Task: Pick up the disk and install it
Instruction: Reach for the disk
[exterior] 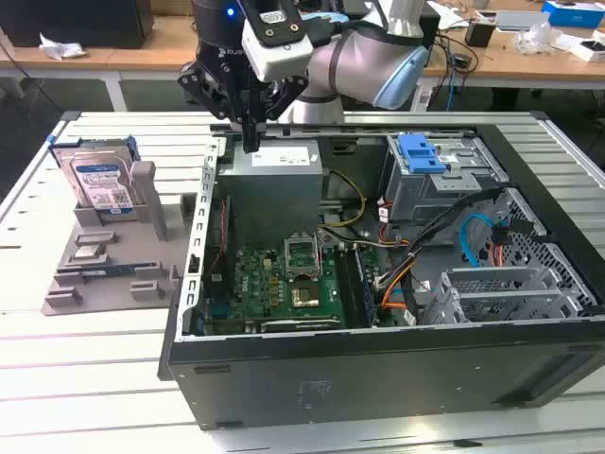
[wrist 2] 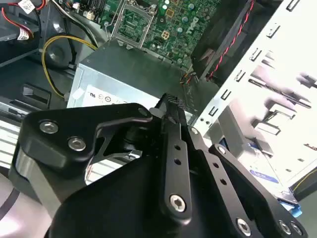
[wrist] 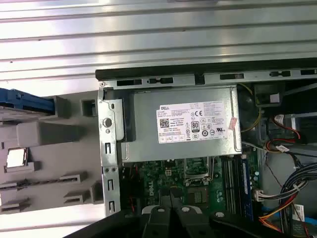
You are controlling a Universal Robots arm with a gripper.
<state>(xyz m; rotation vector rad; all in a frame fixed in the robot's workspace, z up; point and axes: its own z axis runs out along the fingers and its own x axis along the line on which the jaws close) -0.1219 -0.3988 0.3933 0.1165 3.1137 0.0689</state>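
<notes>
The step in hand, by judgement, is the reach for the disk (exterior: 102, 180); nothing is held yet. The claw (exterior: 250, 142) hangs with its fingers pressed together above the rim of the open computer case (exterior: 378, 378), over the edge of the power supply (exterior: 279, 184). Both wrist views show the same unit below the fingertips.

The disk is well apart from the claw, toward the exterior view's left. It stands on edge in a grey holder (exterior: 104, 274) on the slatted tabletop (exterior: 95, 378). Its labelled face is turned toward the exterior camera, and its blue rails run along its side edges. Its long axis appears upright, leaning back a little, though the holder hides its lower part. In the first wrist view it shows as a thin blue strip (wrist: 25, 101) beside the case.

To do this well, the claw has to spread before it descends. It should straddle the thin dimension at the top edge, close on the flat faces clear of the holder's posts, and pull along the slot's line so the rails do not bind.
</notes>
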